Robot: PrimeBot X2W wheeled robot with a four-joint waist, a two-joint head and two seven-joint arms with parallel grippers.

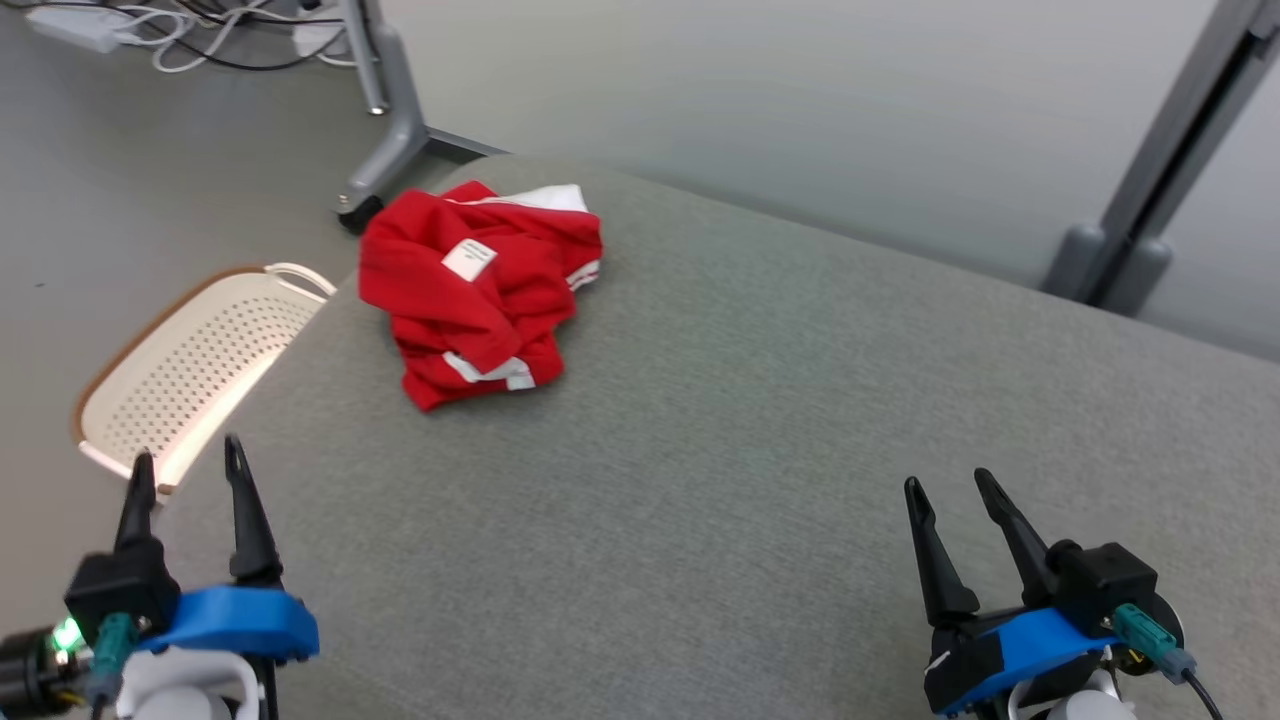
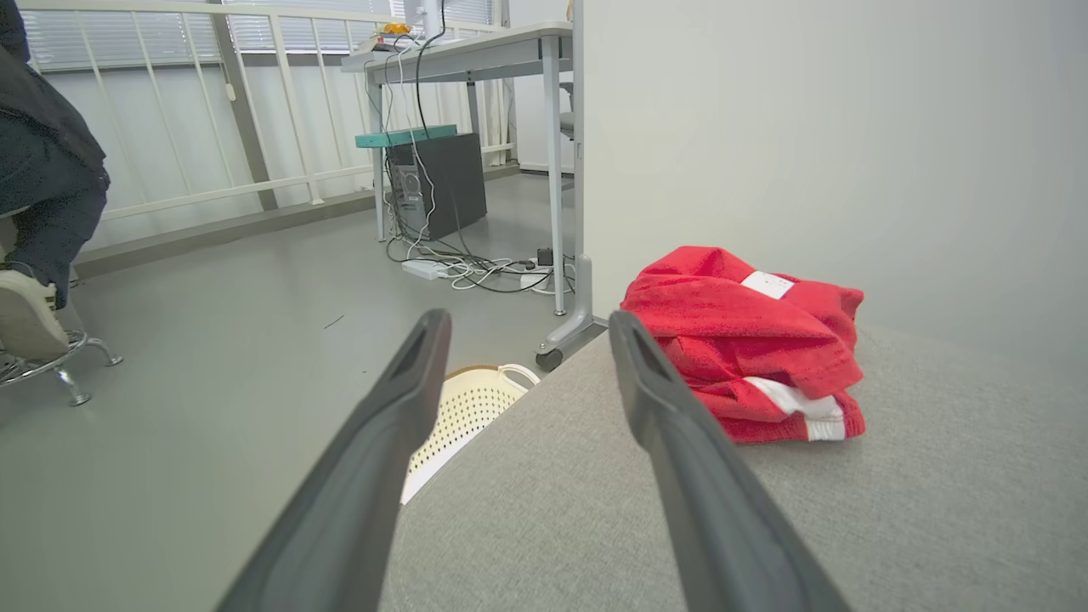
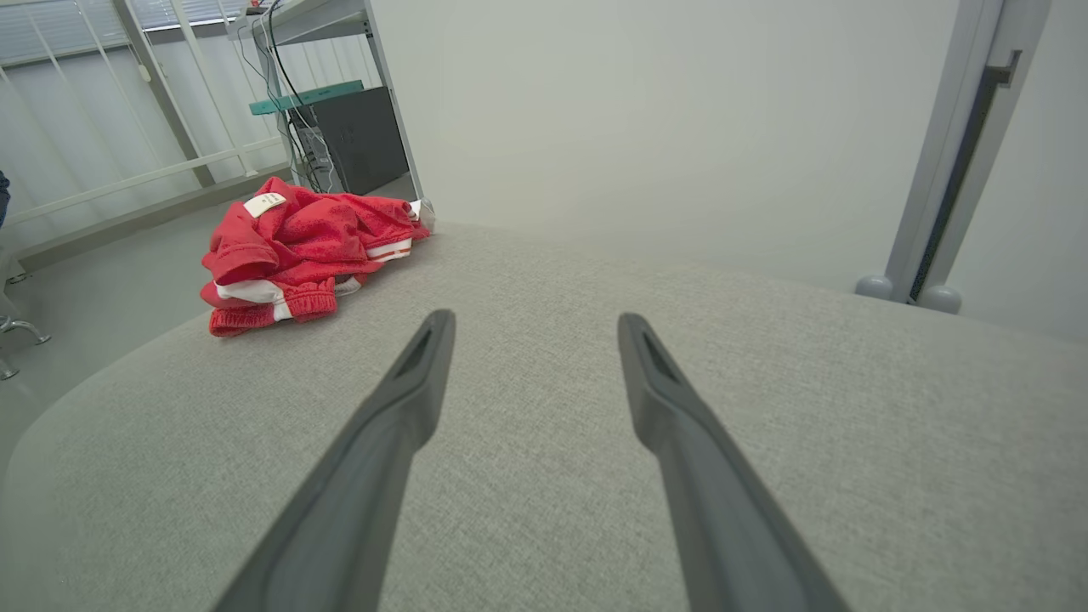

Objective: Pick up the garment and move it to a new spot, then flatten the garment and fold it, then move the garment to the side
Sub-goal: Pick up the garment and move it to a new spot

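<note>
Garment [image 1: 480, 300], red with white trim and a small white label facing up, lies crumpled in a heap near the far left corner of the grey fabric-covered surface [image 1: 760, 460], close to its left edge and touching neither gripper. The left gripper [image 1: 188, 450] hangs at the near left edge of that surface, its two dark fingers spread apart with nothing between them. In the left wrist view one finger lines up with the floor beside the surface and the other with the fabric top. The right gripper [image 1: 948, 480] hovers over the near right part of the surface, well apart from the garment, its jaws likewise spread wide and empty. In the right wrist view only bare grey fabric lies between the fingers, with the heap far off at the upper left. On the floor [image 1: 130, 200], just beside the left edge, stands a cream perforated basket [image 1: 190, 370] with a loop handle. Beyond the far left corner a grey desk leg [image 1: 395, 130] ends in a castor, with white and black cables [image 1: 190, 45] trailing behind it. The left wrist view also takes in a dark computer tower [image 2: 438, 195] under a desk and a person's shoe [image 2: 25, 314] resting on a chair base.
</note>
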